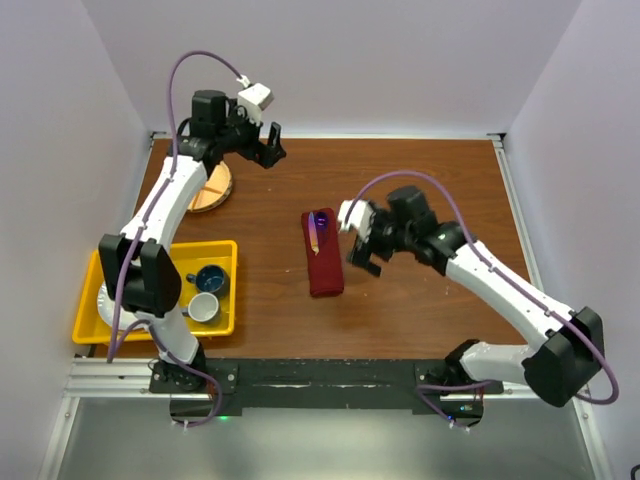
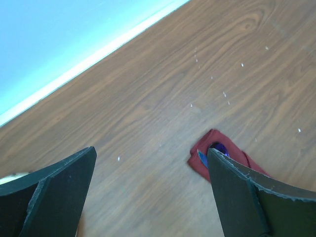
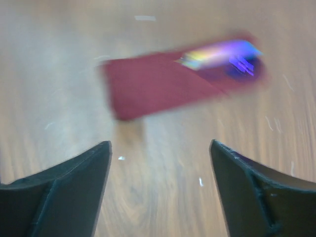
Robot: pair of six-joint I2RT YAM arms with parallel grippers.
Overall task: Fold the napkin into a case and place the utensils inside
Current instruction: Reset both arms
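The maroon napkin lies folded as a narrow case (image 1: 322, 253) in the middle of the table. Purple iridescent utensils (image 1: 318, 224) stick out of its far end. The case also shows in the right wrist view (image 3: 158, 86) with the utensils (image 3: 222, 54) at its right end, blurred, and in the left wrist view (image 2: 207, 155), partly behind a finger. My right gripper (image 1: 363, 248) is open and empty just right of the case. My left gripper (image 1: 268, 148) is open and empty at the far left of the table.
A yellow tray (image 1: 88, 300) at the near left holds a blue cup (image 1: 210, 279) and a white cup (image 1: 203, 308). A round wooden coaster (image 1: 212, 190) lies at the far left. White walls close in the back and sides.
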